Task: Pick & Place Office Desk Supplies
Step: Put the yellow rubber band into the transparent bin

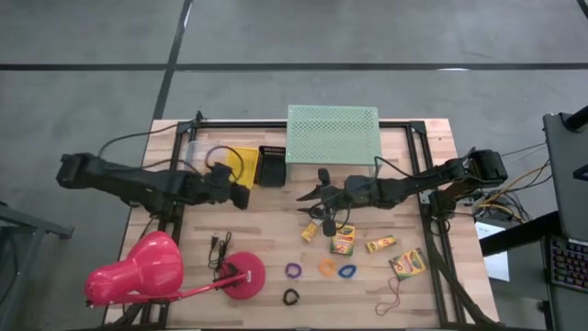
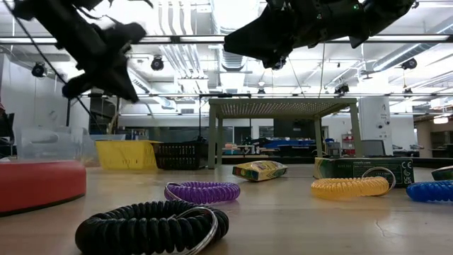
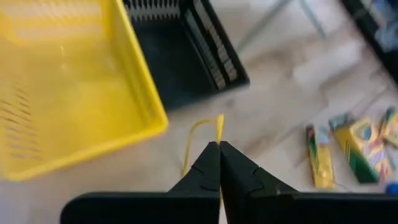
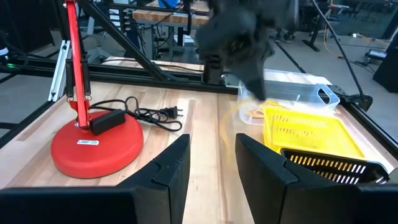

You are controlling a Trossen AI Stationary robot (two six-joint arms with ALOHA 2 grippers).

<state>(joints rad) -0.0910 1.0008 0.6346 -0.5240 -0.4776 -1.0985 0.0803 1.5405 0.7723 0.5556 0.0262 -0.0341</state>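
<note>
Our left claw [image 3: 219, 163] pinches a yellow band [image 3: 202, 134] fully shut; thin, it may slip before the clear bin [image 3: 68, 93].

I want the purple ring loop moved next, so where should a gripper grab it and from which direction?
The purple ring loop lies flat on the table with clear wood around it, apart from the orange and black loops. Probably best to come straight down from above and pinch across one side of the coil, one finger inside the hole, one outside.
</note>
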